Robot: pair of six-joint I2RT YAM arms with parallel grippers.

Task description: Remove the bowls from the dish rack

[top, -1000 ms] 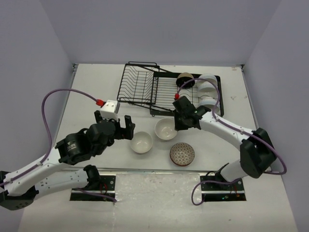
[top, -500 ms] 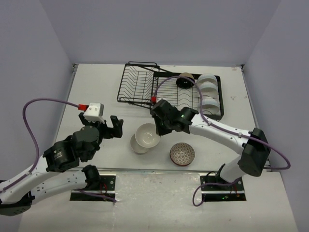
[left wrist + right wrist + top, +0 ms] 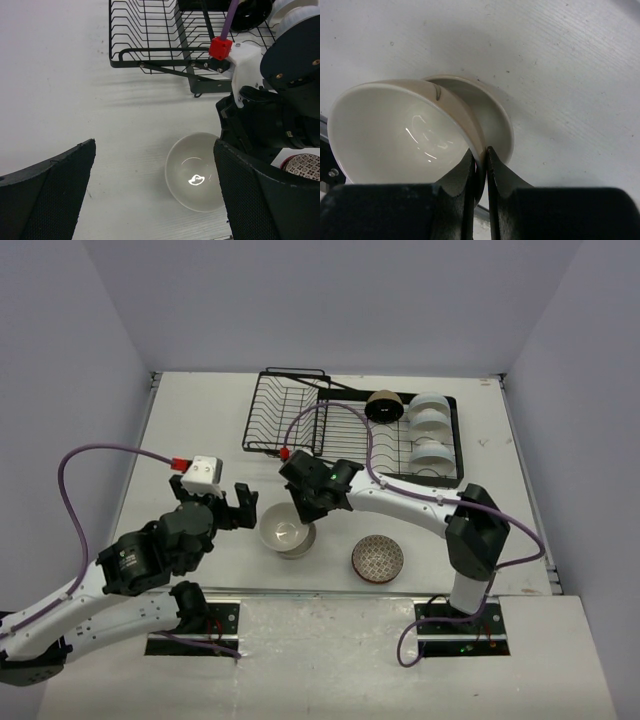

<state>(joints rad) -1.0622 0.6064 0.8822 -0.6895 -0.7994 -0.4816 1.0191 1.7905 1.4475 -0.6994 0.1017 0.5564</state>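
Right gripper (image 3: 479, 155) pinches the rim of a white bowl (image 3: 400, 135), tilted over a second bowl (image 3: 495, 112) in front of the rack (image 3: 300, 420). Left gripper (image 3: 238, 506) gapes, empty. The rack's right end holds a black-lined bowl (image 3: 383, 408) and three white ones (image 3: 430, 430).

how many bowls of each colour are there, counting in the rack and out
white bowls: 5 (3 in rack, 2 out)
black-inside bowl: 1
patterned bowl: 1
total: 7
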